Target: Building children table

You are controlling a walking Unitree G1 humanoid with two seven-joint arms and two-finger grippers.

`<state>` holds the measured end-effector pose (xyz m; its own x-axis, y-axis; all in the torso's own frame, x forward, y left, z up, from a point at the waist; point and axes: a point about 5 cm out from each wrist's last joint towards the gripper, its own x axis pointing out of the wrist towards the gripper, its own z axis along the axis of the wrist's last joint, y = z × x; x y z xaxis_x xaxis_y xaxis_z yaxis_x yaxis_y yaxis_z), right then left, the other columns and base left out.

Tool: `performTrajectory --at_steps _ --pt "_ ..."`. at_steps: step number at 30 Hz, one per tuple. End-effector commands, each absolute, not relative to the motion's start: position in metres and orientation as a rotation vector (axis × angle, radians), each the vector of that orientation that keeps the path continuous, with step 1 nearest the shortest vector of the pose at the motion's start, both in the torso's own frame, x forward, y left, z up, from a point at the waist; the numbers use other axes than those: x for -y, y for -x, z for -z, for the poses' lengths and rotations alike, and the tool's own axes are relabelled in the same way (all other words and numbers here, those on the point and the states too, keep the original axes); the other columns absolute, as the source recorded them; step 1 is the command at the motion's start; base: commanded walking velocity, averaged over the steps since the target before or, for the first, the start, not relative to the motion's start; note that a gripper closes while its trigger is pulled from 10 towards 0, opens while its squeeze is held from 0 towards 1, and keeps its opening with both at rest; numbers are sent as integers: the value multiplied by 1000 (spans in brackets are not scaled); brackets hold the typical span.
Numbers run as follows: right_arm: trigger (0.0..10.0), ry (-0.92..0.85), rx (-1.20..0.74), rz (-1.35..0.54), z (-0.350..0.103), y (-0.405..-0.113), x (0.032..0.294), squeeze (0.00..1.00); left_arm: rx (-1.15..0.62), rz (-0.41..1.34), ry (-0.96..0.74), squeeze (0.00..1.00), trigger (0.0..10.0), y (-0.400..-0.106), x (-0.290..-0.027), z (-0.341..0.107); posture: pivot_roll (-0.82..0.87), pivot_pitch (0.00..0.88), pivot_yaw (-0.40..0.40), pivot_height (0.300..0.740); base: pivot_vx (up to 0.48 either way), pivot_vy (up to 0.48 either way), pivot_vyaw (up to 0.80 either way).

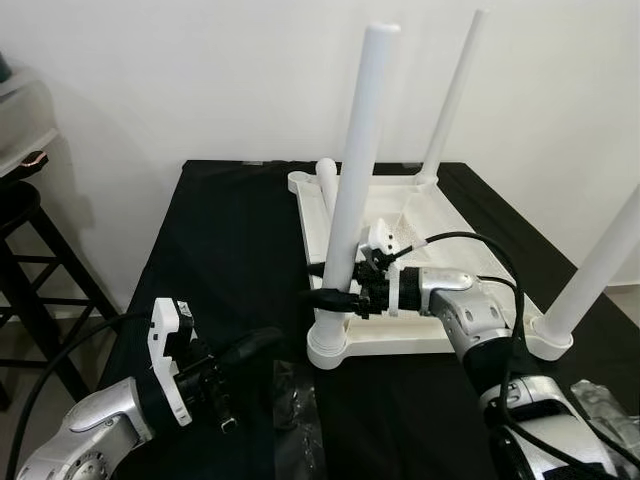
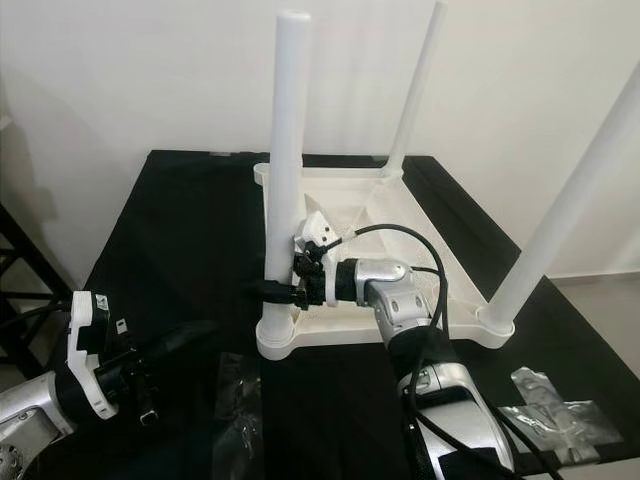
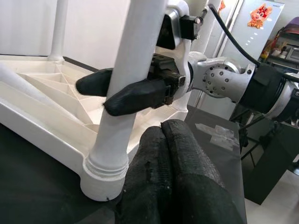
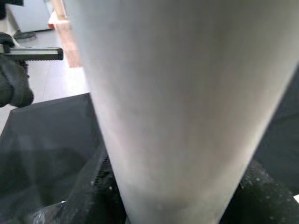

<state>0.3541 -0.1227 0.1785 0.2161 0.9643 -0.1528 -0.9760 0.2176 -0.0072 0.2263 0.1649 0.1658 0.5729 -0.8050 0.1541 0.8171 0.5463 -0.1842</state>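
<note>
A white children's table (image 1: pixel 400 345) lies upside down on a black work surface. Three white legs stand upright in its corners: near left (image 1: pixel 355 170), far right (image 1: pixel 455 95) and near right (image 1: pixel 600 265). A further leg (image 1: pixel 327 180) lies loose at the far left corner. My right gripper (image 1: pixel 330 290) is shut around the near-left leg just above its socket, and that leg (image 4: pixel 177 107) looms close in the right wrist view. My left gripper (image 1: pixel 265 342) is raised at the front left, shut and empty, its fingertips (image 3: pixel 163 135) pointing at the leg's base (image 3: pixel 105 172).
Clear plastic bags lie on the black surface at the front middle (image 1: pixel 295 410) and front right (image 2: pixel 545 400). A black stool (image 1: pixel 25 260) stands left of the surface. A white wall runs close behind. The right arm's cable (image 1: pixel 470 245) arches over the table.
</note>
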Motion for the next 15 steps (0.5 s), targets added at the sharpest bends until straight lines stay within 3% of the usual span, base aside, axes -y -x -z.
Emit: performTrajectory --at_steps 1,8,10,13,14,15 --pt "0 101 -124 -1398 -179 -353 120 0 58 969 245 0 10000 -226 -162 -166 136 0 -95 740 0 0 0" --pt "0 110 -62 -1319 -179 -356 124 0 60 970 247 0 10000 -226 -162 -166 132 0 -96 740 0 0 0" --pt "0 125 -41 -1159 -172 -352 119 0 63 967 247 0 10000 -226 -162 -167 117 0 -101 740 0 0 0" --pt "0 127 -37 -1079 -168 -348 116 0 64 966 247 0 10000 -225 -163 -167 117 0 -101 740 0 0 0" --pt "0 87 -17 -894 -161 -343 106 0 65 965 246 0 10000 -225 -164 -168 101 0 -97 740 0 0 0" --pt "0 -125 6 -544 -146 -328 92 0 66 965 246 0 10000 -225 -166 -169 69 0 -76 740 0 0 0"
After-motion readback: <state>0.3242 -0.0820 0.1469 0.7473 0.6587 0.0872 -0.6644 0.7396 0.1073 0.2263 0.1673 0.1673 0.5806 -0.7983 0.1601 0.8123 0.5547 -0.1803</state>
